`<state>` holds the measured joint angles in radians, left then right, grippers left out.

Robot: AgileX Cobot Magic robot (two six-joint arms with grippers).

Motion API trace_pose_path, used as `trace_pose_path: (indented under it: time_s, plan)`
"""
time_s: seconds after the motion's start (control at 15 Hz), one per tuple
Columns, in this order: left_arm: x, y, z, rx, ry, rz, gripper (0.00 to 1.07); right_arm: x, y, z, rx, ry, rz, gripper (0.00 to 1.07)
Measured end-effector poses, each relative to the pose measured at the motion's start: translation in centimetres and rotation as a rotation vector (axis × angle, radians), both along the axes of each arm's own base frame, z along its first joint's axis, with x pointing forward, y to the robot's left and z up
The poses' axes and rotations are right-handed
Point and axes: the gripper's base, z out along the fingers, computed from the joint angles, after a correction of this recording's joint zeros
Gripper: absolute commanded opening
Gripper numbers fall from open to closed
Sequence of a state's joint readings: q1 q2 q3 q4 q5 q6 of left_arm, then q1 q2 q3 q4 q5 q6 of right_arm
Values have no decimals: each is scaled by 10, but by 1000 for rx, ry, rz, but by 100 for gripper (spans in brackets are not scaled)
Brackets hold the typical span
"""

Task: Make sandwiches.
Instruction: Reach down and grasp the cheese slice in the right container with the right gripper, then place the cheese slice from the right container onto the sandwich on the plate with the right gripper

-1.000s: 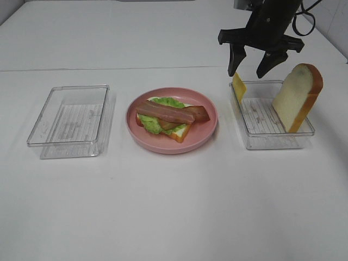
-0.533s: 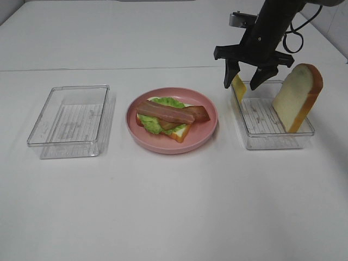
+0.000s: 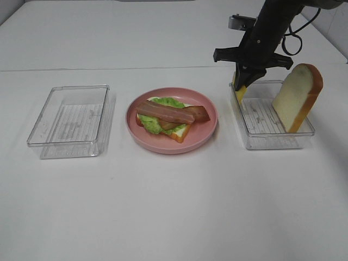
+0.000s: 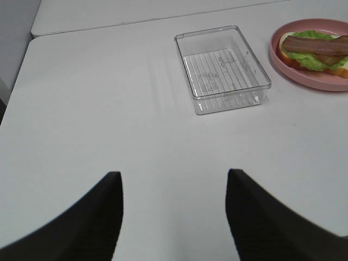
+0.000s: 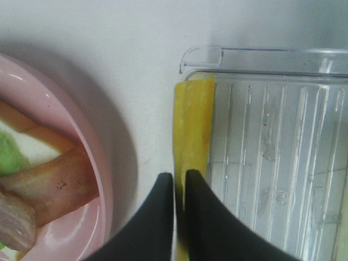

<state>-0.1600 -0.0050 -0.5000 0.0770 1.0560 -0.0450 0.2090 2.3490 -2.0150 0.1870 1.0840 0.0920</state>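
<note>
Two right fingers [image 5: 157,223] are closed on the cheese slice [image 5: 193,117], which stands on edge against the wall of the clear tray [image 5: 272,60] nearest the pink plate [image 3: 163,145], its long axis running straight out ahead of them. The sandwich stack [image 3: 166,114] lies on the plate just beside these fingers. The left fingers [image 4: 87,217], open and empty, sit well apart from it.

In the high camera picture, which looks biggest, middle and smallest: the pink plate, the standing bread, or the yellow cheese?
1. pink plate
2. standing bread slice
3. yellow cheese slice, partly hidden by the right claw
</note>
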Motion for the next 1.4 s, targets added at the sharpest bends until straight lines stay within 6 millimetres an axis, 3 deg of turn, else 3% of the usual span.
trace_pose_path:
  time_s: [0.2,0.27,0.33,0.4,0.53,0.73,1.0,1.07,1.2,1.27,1.4]
  plan:
    - [0,0,0,0,0,0,55,0,0,2,-1,-7,16,0]
    - [0,0,0,0,0,0,55,-1,0,15,9,-35,15,0]
    - [0,0,0,0,0,0,55,-1,0,15,9,-35,15,0]
    - [0,0,0,0,0,0,55,-6,1,43,39,-81,12,0]
    - [0,0,0,0,0,0,55,-15,4,72,88,-116,32,0]
    - [0,0,0,0,0,0,55,-27,28,89,204,-120,118,0]
    - [0,0,0,0,0,0,55,-47,87,86,320,-80,243,0]
    - [0,0,0,0,0,0,55,-49,93,85,323,-76,256,0]
    - [0,0,0,0,0,0,55,-57,117,71,329,-41,301,0]
    - [0,0,0,0,0,0,55,-63,139,55,336,-15,330,0]
    - [0,0,0,0,0,0,55,-65,153,40,360,1,331,0]
